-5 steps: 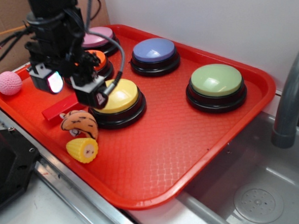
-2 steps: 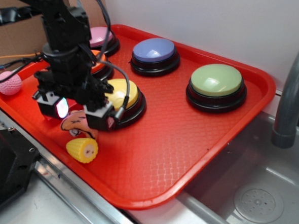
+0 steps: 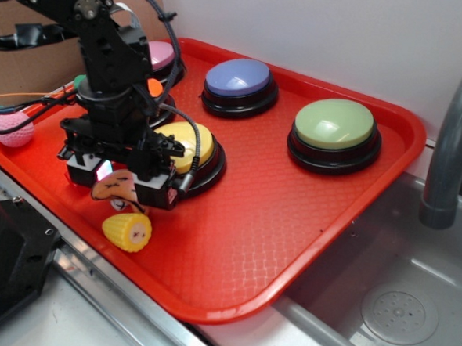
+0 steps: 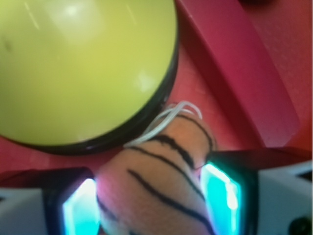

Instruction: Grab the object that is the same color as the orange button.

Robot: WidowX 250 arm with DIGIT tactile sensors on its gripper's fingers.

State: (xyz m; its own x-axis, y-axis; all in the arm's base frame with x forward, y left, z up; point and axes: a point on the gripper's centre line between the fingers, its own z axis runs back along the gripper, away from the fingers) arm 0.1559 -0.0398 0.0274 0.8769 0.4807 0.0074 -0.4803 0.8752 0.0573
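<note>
The object, a small orange plush with dark stripes, lies on the red tray just in front of the yellow button. My gripper is down over it and open, one glowing pad on each side of the plush, which fills most of the gap. The right pad looks close against it. The orange button shows only as a sliver behind the arm.
A yellow corn toy lies near the tray's front edge. A red block sits beside the plush. Pink, blue and green buttons stand further back. A pink ball sits at the left, with a faucet and sink at the right.
The gripper has dropped down until its fingers straddle the striped plush. The finger spacing looks unchanged, and the plush has not moved.
</note>
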